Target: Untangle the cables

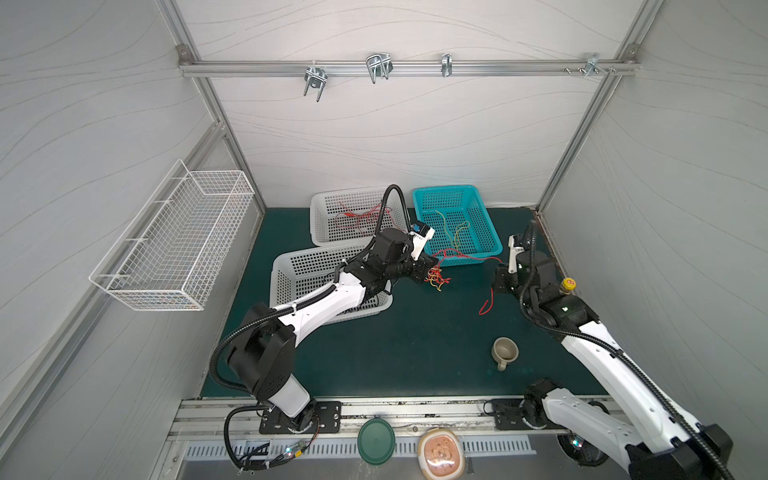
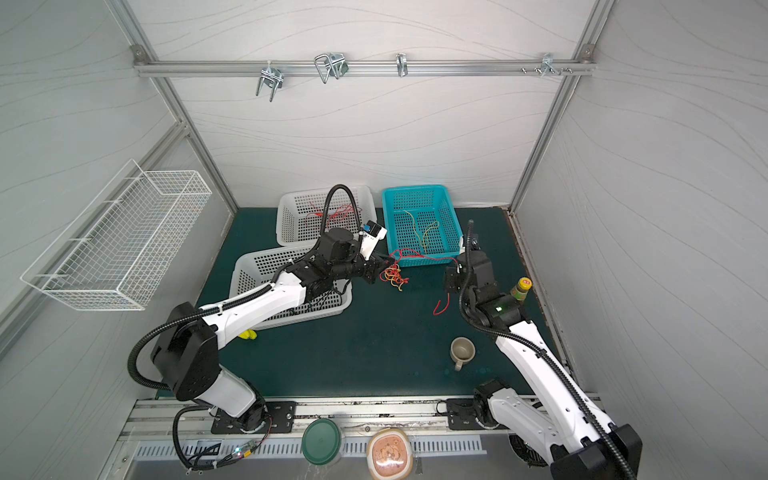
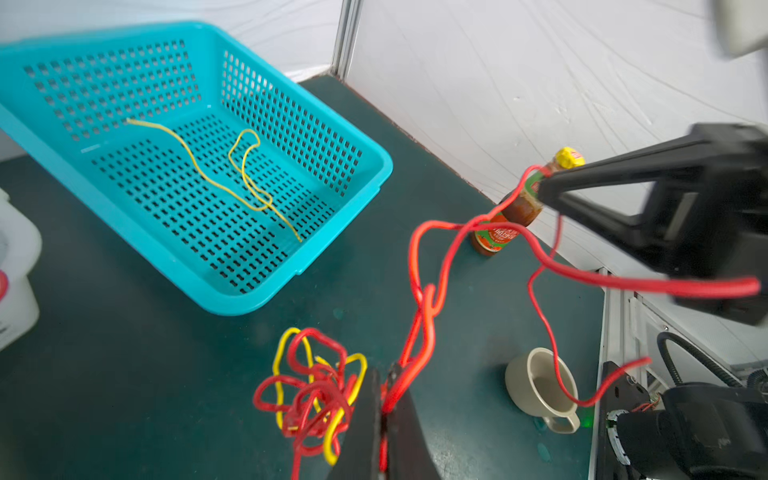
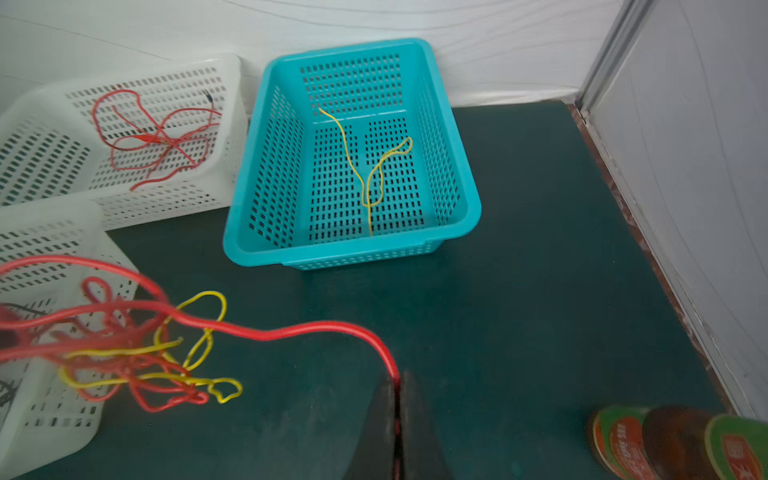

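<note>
Between left pincer (image 3: pixel 384 376), right pincer (image 4: pixel 397 380): red cable (image 4: pixel 316 326), clamped both ends.

your desk (image 1: pixel 415 353): dark green top. at the back, teal basket (image 1: pixel 444 199) with a white basket (image 1: pixel 332 199) just beside it; second white basket (image 1: pixel 291 270) just in front of that. beige mug (image 1: pixel 504 351) front right, upright. sauce bottle (image 1: pixel 567 286) standing by the right wall.

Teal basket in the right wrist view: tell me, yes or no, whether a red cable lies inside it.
No, only yellow cable lies on the floor of the teal basket.
</note>
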Motion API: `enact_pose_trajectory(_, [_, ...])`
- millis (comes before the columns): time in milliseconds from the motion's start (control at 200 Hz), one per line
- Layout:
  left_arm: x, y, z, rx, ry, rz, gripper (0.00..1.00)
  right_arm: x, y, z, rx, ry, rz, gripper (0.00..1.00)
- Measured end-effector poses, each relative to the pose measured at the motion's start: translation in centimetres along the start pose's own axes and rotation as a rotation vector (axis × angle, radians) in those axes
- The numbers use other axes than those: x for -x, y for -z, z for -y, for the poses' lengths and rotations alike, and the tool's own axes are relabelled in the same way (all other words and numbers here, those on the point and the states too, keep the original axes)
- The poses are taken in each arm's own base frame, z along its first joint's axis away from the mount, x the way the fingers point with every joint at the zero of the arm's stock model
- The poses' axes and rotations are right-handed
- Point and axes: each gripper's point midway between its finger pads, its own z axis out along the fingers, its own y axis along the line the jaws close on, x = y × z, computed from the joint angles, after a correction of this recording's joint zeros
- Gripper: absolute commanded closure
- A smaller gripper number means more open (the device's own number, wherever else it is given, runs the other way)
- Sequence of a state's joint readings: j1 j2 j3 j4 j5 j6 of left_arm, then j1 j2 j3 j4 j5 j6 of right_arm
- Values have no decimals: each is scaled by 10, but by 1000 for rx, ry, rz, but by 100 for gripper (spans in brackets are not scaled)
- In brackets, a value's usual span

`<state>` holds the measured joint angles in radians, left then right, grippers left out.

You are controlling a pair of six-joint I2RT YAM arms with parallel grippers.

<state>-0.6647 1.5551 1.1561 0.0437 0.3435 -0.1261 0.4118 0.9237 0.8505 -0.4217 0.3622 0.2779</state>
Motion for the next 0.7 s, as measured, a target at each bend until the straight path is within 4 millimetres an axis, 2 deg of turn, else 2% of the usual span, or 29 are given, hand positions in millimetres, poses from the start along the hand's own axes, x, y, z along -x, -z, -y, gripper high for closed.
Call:
enact_pose_trajectory(95, [0,8,-2,12,1,8,100,-2,0,13,-35,-43,-5,100])
enact_pose_trajectory(160, [-1,16,-15,55,20,13,100,-3,1,33,-103,-84,-2,100])
enact_pose_trajectory(215, [0,23,-27,85,33,20,100,-3,2,41,-122,-106,-3,100])
enact_pose_trajectory(280, [0,27,-33,105,41,21,100,-3,3,42,-118,-120,-1,100])
enact_pose_trajectory(535, [-7,33,-36,131,49,4,100,-7,1,43,-99,-146,-28,100])
enact_pose_trajectory(700, [-6,36,-37,114,56,8,100,-8,-3,29,-2,-143,-29,100])
